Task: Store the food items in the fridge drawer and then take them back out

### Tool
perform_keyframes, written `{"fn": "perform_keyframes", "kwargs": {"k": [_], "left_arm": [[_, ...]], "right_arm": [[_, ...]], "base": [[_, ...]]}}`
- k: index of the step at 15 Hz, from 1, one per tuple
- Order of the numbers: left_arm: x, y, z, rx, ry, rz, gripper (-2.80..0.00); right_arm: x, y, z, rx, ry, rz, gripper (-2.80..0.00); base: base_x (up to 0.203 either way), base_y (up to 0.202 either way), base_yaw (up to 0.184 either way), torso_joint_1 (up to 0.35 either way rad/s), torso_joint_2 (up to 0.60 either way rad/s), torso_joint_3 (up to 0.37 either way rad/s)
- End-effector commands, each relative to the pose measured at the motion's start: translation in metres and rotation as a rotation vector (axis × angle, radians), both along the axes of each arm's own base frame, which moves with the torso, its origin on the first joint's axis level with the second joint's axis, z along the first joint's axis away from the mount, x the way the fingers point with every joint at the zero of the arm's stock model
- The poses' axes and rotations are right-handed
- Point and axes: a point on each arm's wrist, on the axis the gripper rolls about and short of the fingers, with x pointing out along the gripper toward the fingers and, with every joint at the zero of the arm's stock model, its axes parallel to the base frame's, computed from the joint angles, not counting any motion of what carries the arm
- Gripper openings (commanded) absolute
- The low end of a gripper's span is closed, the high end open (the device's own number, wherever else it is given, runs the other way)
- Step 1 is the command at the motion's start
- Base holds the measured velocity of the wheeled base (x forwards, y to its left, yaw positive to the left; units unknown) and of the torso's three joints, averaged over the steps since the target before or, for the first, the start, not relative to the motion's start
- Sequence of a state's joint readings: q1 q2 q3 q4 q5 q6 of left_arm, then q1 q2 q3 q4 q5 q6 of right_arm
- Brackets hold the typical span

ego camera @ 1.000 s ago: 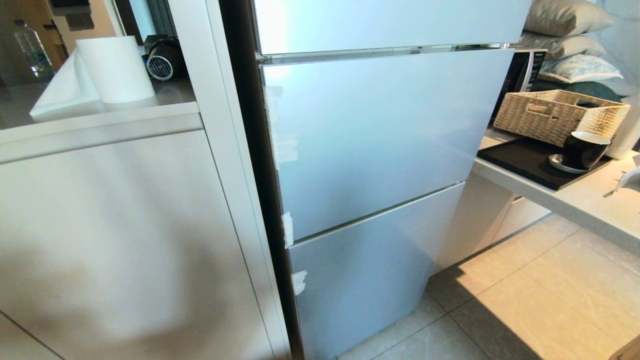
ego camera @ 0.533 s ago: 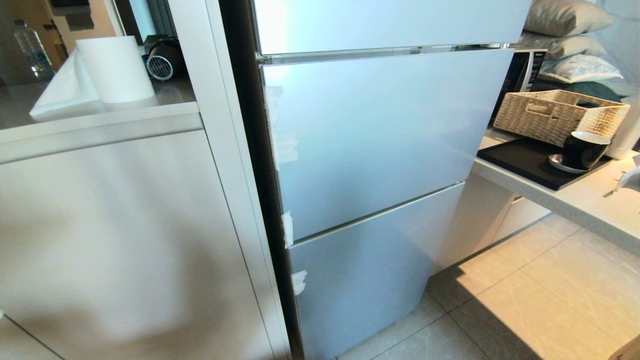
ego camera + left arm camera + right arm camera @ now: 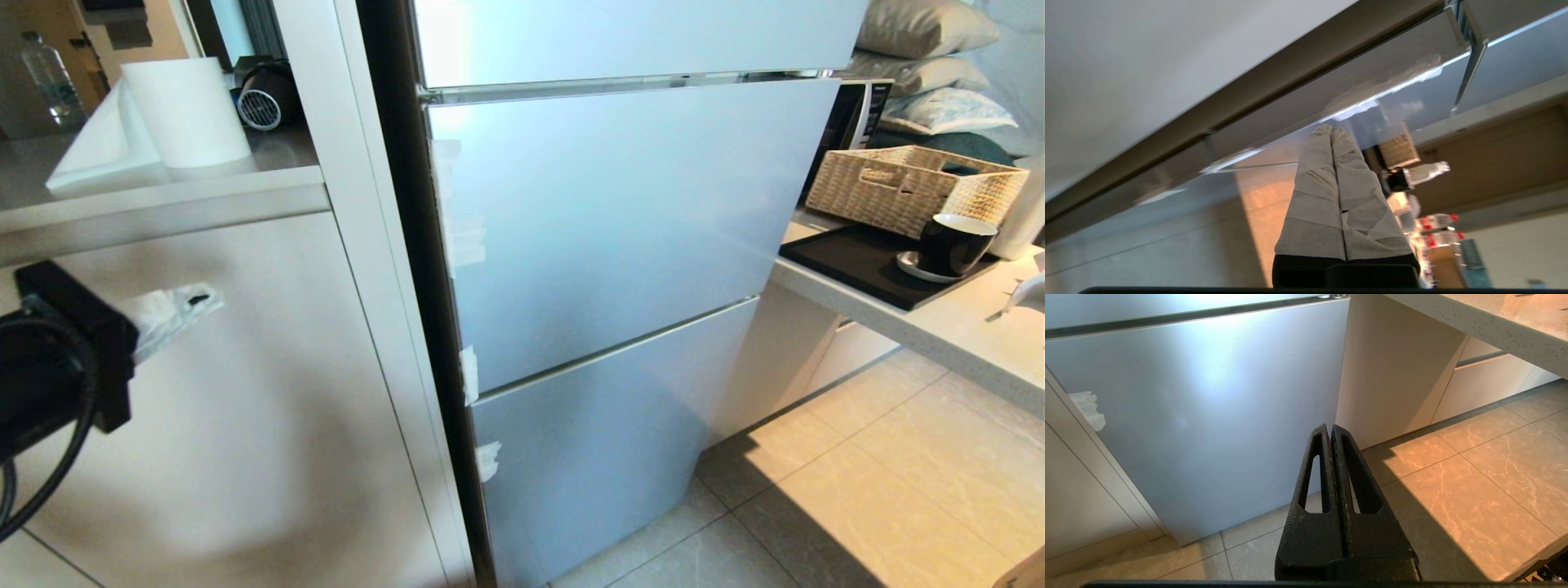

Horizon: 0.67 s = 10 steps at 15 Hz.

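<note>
Since the earlier frame, my left arm had swung up into the head view at the far left, where before only the cabinet front showed. Its left end effector (image 3: 184, 306) (fingers wrapped in pale tape) hung in front of the white cabinet (image 3: 245, 392), pointing toward the fridge (image 3: 612, 229) but well apart from it. Through the left wrist camera I saw the two taped fingers (image 3: 1327, 183) pressed flat together, holding nothing, with the edge of the fridge doors ahead of them.

My right end effector (image 3: 1330, 430) did not show in the head view. In its own wrist view the black fingers lay closed against each other, empty, low above the tiled floor (image 3: 1474, 477) and facing the bottom door (image 3: 1208, 408) of the fridge.

All three pale-blue doors were closed, so I could not see the drawer, nor any food, in any view.

On the bench (image 3: 939, 327) to the right of the fridge sat a black tray (image 3: 857, 261), a dark cup (image 3: 951, 241) on a saucer and a wicker basket (image 3: 906, 188). On the bench at the left stood a white paper roll (image 3: 188, 110).
</note>
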<state>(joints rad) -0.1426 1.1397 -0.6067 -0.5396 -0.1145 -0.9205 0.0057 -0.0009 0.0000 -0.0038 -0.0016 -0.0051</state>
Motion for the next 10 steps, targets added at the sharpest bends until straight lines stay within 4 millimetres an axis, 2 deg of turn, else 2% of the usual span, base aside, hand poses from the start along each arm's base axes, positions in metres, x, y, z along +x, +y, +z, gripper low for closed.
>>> {"fn": "perform_keyframes", "kwargs": {"k": [1, 2, 5, 7, 10], "left_arm": [[0.054, -0.019, -0.009, -0.030, 0.076, -0.051, -2.80], [0.063, -0.025, -0.001, -0.076, 0.063, -0.066, -2.80], [0.096, -0.038, -0.007, -0.097, 0.098, -0.025, -2.80], [0.117, -0.056, -0.008, -0.092, 0.071, 0.021, -2.80], [0.128, -0.075, 0.003, -0.097, 0.006, 0.001, -2.80]], "right_arm": [[0.000, 0.000, 0.000, 0.001, 0.000, 0.000, -2.80], [0.000, 0.000, 0.000, -0.001, 0.000, 0.000, -2.80], [0.000, 0.000, 0.000, 0.001, 0.000, 0.000, -2.80], [0.000, 0.000, 0.000, -0.001, 0.000, 0.000, -2.80], [0.000, 0.000, 0.000, 0.001, 0.000, 0.000, -2.80]], "base": [[0.000, 0.000, 0.000, 0.000, 0.00, 0.000], [0.000, 0.000, 0.000, 0.000, 0.00, 0.000], [0.000, 0.000, 0.000, 0.000, 0.00, 0.000], [0.000, 0.000, 0.000, 0.000, 0.00, 0.000], [0.000, 0.000, 0.000, 0.000, 0.00, 0.000]]}}
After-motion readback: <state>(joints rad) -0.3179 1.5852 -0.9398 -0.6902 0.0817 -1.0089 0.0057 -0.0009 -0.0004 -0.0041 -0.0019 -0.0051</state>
